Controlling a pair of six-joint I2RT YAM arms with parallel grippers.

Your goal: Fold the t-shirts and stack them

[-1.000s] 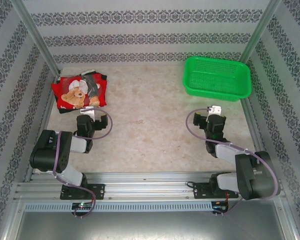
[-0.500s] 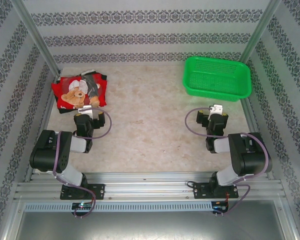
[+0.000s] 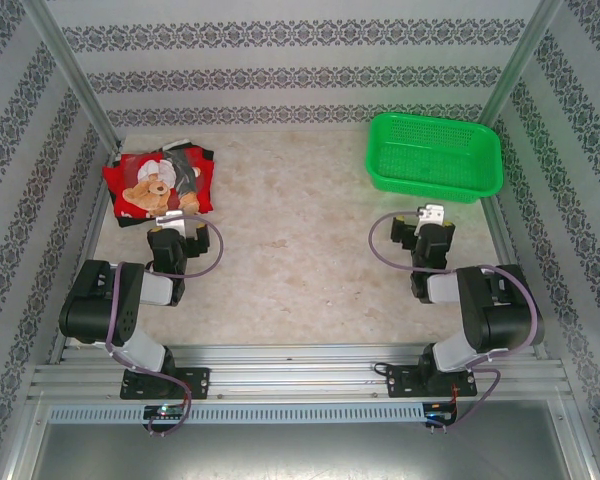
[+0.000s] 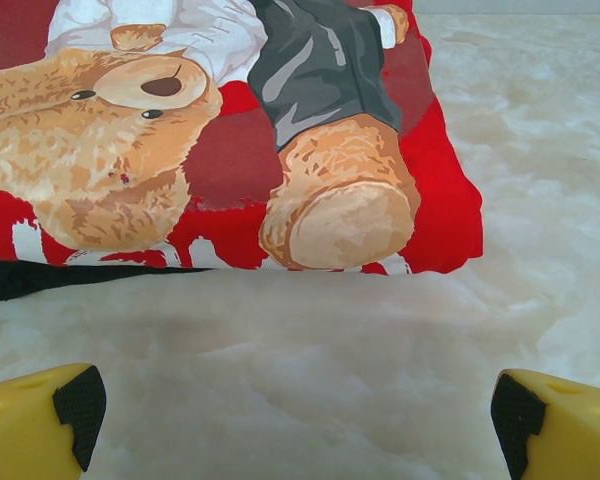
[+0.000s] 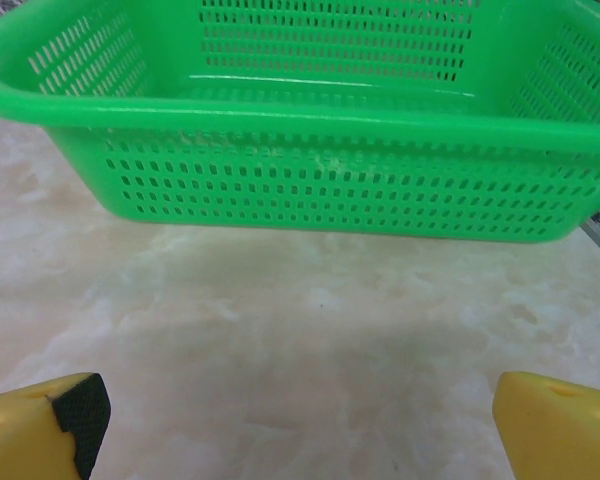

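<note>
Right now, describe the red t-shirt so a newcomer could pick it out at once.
Look at the far left corner of the marbled table, opposite the green basket on the far right. A folded cloth bundle lies there, just beyond the open left gripper. The red t-shirt is the bright top layer with the brown teddy-bear print; the black t-shirt peeks out beneath it.

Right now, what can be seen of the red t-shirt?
The red t-shirt is soft cloth, folded into a rough rectangle. It lies flat at the far left corner of the table with the print facing up: a brown teddy bear in a white top and dark trousers. A black t-shirt peeks from under its near edge, so it appears to rest on that. The open left gripper sits just short of it, not touching.
</note>
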